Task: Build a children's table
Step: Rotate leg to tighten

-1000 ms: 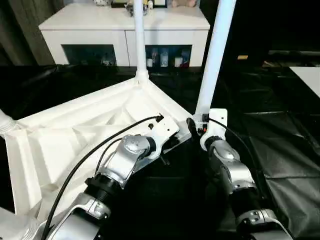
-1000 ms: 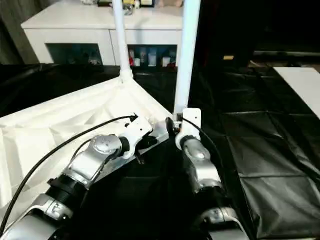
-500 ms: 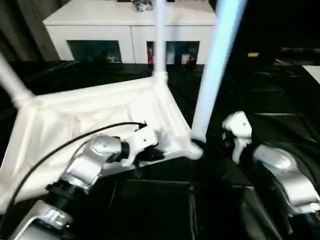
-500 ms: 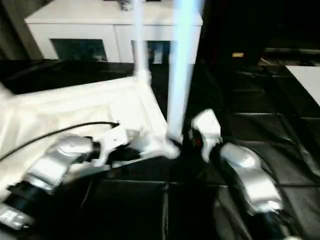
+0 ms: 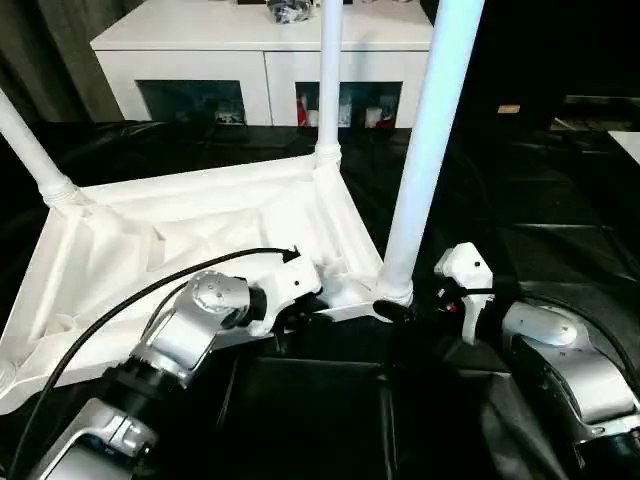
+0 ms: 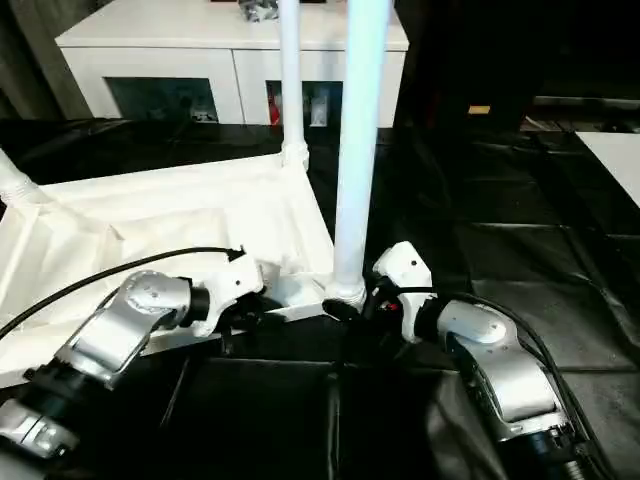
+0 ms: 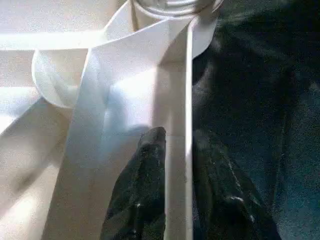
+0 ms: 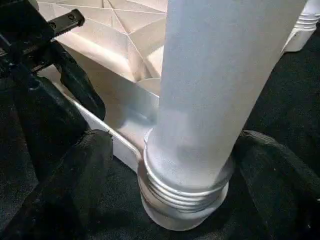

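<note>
The children's table lies upside down: its white tabletop (image 5: 200, 230) shows the ribbed underside. Three white legs stand in its corner sockets, a near one (image 5: 425, 150), a far one (image 5: 329, 70) and one on the left (image 5: 30, 150). My left gripper (image 7: 177, 145) is shut on the tabletop's thin near rim, one black finger (image 7: 150, 150) on each side, close to the near leg's socket. My right gripper (image 8: 185, 150) stands open low around the near leg's threaded base. Its fingers (image 8: 75, 175) flank the leg with gaps on both sides.
A white cabinet (image 5: 200, 50) with glass-fronted shelves stands at the back, just behind the far leg. Black sheeting (image 5: 540, 200) covers the floor all round. A white board's corner (image 6: 620, 150) shows at the right edge.
The table has turned, bringing the left leg into view. My right wrist has turned and shifted across to beside the near leg's base. The left gripper stays on the rim.
</note>
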You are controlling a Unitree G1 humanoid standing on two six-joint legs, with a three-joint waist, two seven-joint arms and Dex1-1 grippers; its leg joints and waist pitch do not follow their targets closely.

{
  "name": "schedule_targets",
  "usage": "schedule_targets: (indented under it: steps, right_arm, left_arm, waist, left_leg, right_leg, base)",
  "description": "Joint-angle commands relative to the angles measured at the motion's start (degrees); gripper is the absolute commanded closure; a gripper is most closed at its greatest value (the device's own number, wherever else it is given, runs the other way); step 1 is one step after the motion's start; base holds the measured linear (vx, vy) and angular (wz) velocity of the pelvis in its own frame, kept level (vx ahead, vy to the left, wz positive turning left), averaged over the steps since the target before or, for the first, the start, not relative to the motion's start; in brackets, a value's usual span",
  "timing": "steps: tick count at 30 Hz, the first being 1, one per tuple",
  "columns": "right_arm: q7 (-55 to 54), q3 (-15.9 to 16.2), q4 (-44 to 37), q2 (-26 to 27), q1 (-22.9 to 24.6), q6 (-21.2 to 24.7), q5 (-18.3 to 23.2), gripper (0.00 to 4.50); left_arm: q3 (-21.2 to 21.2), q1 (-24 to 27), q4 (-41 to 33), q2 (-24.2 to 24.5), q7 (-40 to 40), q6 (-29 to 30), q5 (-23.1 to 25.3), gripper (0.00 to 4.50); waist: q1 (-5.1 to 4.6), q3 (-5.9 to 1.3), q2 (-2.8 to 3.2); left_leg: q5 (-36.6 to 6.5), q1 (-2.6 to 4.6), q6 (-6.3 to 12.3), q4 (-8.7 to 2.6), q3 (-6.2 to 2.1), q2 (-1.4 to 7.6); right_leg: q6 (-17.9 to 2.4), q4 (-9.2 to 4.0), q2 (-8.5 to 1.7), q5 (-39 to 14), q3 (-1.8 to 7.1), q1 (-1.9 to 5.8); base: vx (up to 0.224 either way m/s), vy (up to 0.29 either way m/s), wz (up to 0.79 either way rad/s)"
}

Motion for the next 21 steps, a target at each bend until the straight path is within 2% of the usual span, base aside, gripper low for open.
schedule_targets:
  steps: [1,5,7,12,14,15,17,19,21]
  right_arm:
    - [-0.1,-0.4,-0.7,0.1,-0.8,0.7,0.1,0.35]
    - [-0.2,-0.5,-0.6,0.2,-0.6,0.6,0.1,0.35]
    - [0.1,-0.5,-0.4,0.2,-0.6,0.5,0.1,0.35]
    - [1.3,0.1,1.1,-0.1,-0.6,0.4,-0.4,0.35]
    - [1.2,0.1,1.9,-0.2,-0.7,0.5,-0.5,0.35]
    - [1.2,0.1,1.9,-0.1,-0.7,0.5,-0.5,0.35]
    - [1.3,0.6,4.3,-0.2,-1.1,-0.5,-1.4,0.35]
    - [1.0,0.8,5.2,-0.2,-1.4,-1.0,-2.1,0.35]
    - [1.4,0.4,6.1,0.2,-1.8,-1.1,-1.6,0.35]
  left_arm:
    - [-0.8,-0.7,2.0,0.1,0.8,-0.2,0.9,3.59]
    - [0.1,-1.3,5.1,-1.0,1.7,-1.0,0.6,3.87]
    - [0.3,-1.3,5.8,-1.2,1.1,-0.9,0.3,3.98]
    - [-0.4,-0.3,5.2,-0.5,-2.9,-0.1,-1.1,4.36]
    - [-0.9,0.2,4.6,-0.1,-4.5,-1.1,-1.5,4.46]
    - [-0.9,0.2,4.6,-0.1,-4.6,-1.2,-1.5,4.46]
    - [-2.0,1.3,2.7,0.7,-8.2,-3.1,-2.6,4.46]
    - [-2.2,1.5,2.2,0.8,-8.7,-2.8,-2.7,4.46]
    - [-2.4,1.6,1.8,1.0,-9.0,-2.8,-2.6,4.46]
  waist:
    - [0.09,-3.10,-0.17]
    - [0.19,-3.03,-0.19]
    - [0.21,-2.97,-0.34]
    - [0.23,-3.03,-0.27]
    - [0.10,-3.18,-0.42]
    - [0.11,-3.25,-0.33]
    - [0.07,-3.53,-0.33]
    - [0.06,-3.65,-0.17]
    - [0.12,-3.67,-0.12]
  left_leg:
    - [-8.2,-0.40,4.45,-4.10,-0.74,2.51]
    - [-9.3,-0.13,3.93,-4.16,-0.70,2.55]
    - [-9.5,-0.14,3.89,-4.19,-0.64,2.52]
    - [-9.5,-0.35,3.88,-4.23,-0.80,2.49]
    - [-7.9,-0.68,4.30,-4.18,-0.93,2.49]
    - [-7.5,-0.63,4.44,-4.10,-0.91,2.49]
    - [-4.8,-0.78,5.48,-3.85,-0.93,2.48]
    - [-3.5,-0.56,6.16,-3.66,-0.77,2.49]
    - [-3.2,-0.61,7.00,-3.56,-0.71,2.46]
  right_leg:
    - [-13.1,-3.86,-3.38,-9.6,3.11,3.51]
    - [-12.4,-4.23,-3.37,-12.4,3.13,3.26]
    - [-12.2,-4.33,-3.35,-13.1,3.14,3.23]
    - [-11.2,-4.43,-3.48,-15.1,3.08,3.33]
    - [-11.5,-4.08,-3.51,-13.0,3.02,3.57]
    - [-11.7,-3.98,-3.49,-12.2,3.02,3.52]
    - [-13.1,-3.41,-3.51,-7.9,3.03,3.67]
    - [-14.4,-3.00,-3.38,-4.7,3.05,3.45]
    - [-14.9,-2.91,-3.42,-3.5,3.07,3.58]
  base:
    - [0.000,0.000,0.00]
    - [0.000,0.000,0.00]
    - [0.000,0.000,0.00]
    - [0.000,0.000,0.00]
    - [0.000,0.000,0.00]
    - [0.000,0.000,0.00]
    - [0.000,0.000,0.00]
    - [0.000,0.000,0.00]
    - [0.000,0.000,0.00]
